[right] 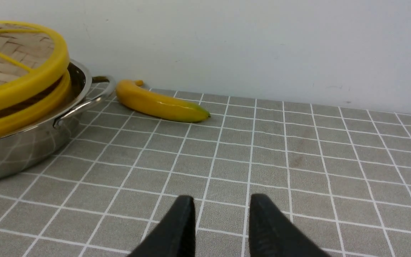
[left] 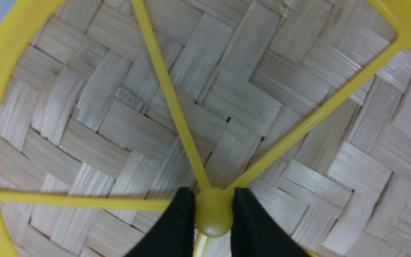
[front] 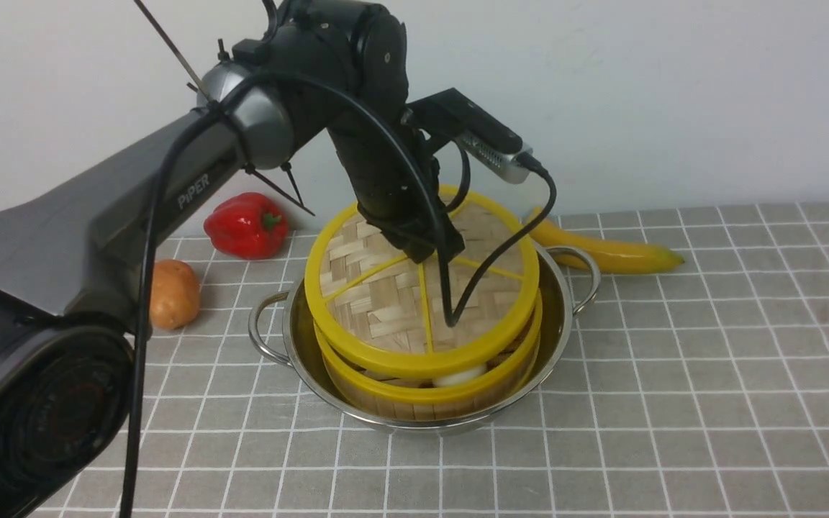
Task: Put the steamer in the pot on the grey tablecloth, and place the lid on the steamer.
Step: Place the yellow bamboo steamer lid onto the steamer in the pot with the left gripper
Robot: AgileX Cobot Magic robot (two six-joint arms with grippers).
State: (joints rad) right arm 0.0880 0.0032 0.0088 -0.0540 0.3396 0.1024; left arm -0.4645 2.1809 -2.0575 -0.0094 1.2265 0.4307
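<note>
Rnd woven lid [front: 425, 273] w/ yellow rim, tilted over steamer [front: 414, 403], in steel pot [front: 562, 316]

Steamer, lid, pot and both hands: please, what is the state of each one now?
Steamer: inside the pot, a pale bun visible through the gap.
Lid: over the steamer, tilted, not fully closed.
Pot: upright, holding the steamer.
Left hand: shut on the lid's centre knob.
Right hand: open, nothing between the fingers.

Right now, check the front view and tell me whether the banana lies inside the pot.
No, the banana lies on the grey tablecloth, outside the pot.
</note>
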